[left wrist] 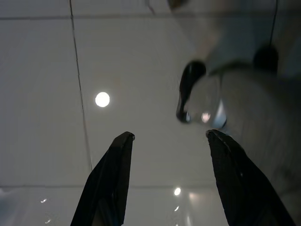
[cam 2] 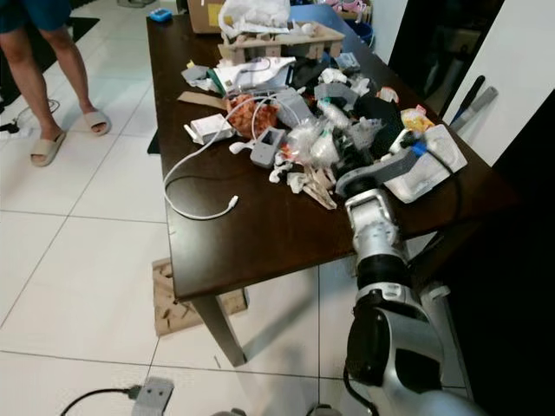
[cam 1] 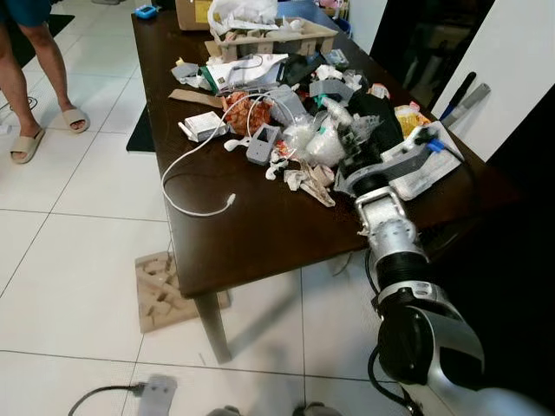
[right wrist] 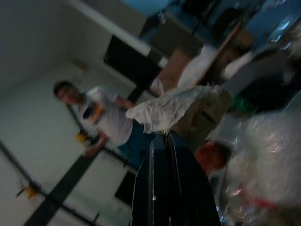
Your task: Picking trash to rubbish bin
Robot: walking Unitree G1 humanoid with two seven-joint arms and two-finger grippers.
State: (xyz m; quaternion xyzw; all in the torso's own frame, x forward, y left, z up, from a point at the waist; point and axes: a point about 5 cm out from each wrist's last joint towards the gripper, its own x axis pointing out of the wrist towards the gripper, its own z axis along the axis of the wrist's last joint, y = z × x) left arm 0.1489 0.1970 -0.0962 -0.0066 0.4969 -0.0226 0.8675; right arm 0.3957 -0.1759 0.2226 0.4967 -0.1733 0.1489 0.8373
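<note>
A heap of trash covers the far right half of the dark wooden table point(cam 1: 251, 234): clear plastic wrappers point(cam 1: 312, 143), an orange wrapper point(cam 1: 243, 111), a small grey box point(cam 1: 262, 143), crumpled paper point(cam 1: 308, 182) and a white cable point(cam 1: 195, 173). My right arm reaches over the table's near right corner, and my right gripper point(cam 1: 351, 147) is in the air above the heap's right side. In the right wrist view its black fingers point(right wrist: 169, 183) are pressed together, with shiny plastic point(right wrist: 268, 155) just beside them. My left gripper point(left wrist: 169, 136) hangs open over the tiled floor.
A person in sandals point(cam 1: 35, 78) stands on the tiles at the far left. A wooden block point(cam 1: 165, 286) lies on the floor by the table leg. A white pack point(cam 1: 425, 160) rests at the table's right edge.
</note>
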